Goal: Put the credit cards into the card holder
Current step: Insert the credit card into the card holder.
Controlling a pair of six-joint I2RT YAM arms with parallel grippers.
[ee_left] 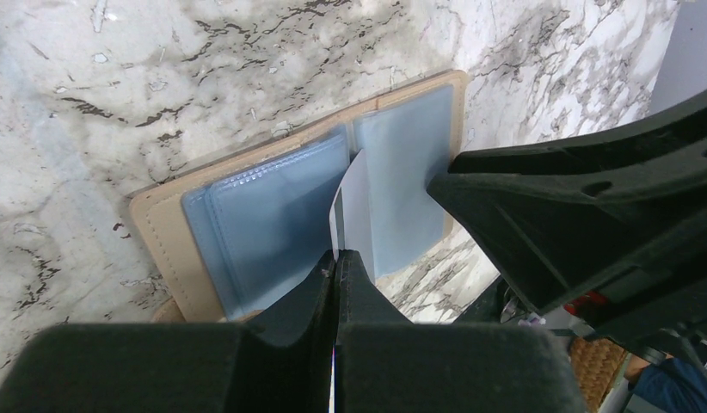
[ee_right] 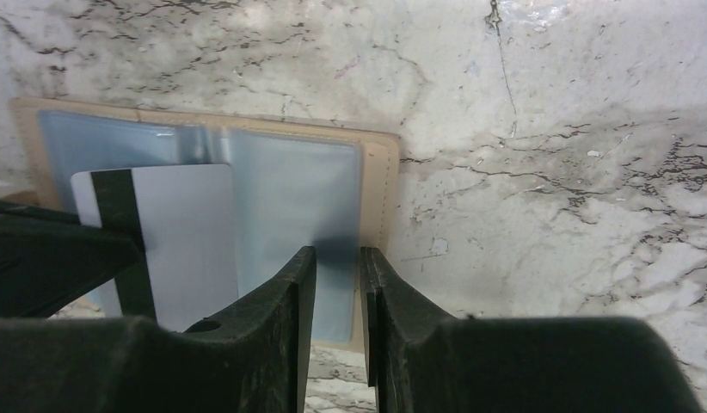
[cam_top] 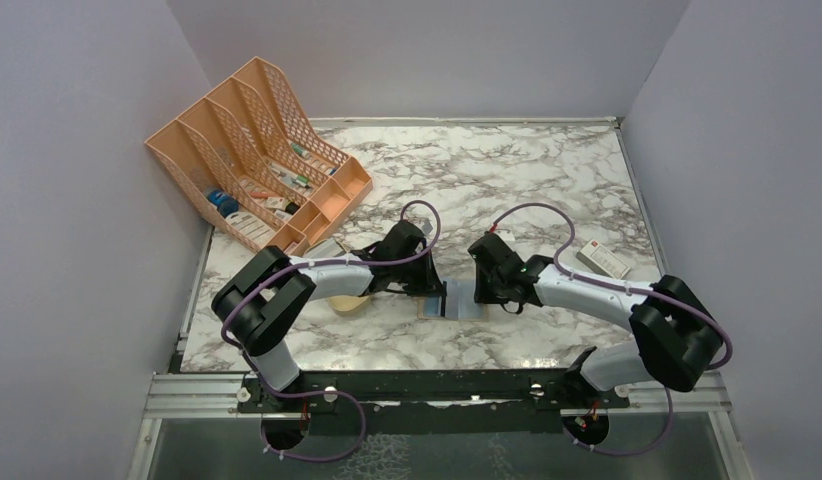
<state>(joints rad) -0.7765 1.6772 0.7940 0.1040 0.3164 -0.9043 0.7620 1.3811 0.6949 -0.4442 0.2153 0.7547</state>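
thin card pinched above the open wallet

the left gripper is clamped on one edge of a pale grey-blue plastic credit card with a black stripe. it holds the card upright over the open tan leather-like card holder with blue-grey pockets, which lies flat near the middle of the table's near edge. the right gripper hangs over the holder's half nearer the right edge, jaws a narrow gap apart with nothing visible between them. whether it presses the holder i cannot tell

the card looks light, stiff and slick, so it is probably best held by one short edge, leaving the leading edge free for a pocket mouth. the holder looks soft and light and would likely slide unless pinned

the white marble-patterned table looks smooth and hard. plain lilac-grey walls close three sides. an orange mesh file rack sits at the far left corner and a white box near the right edge
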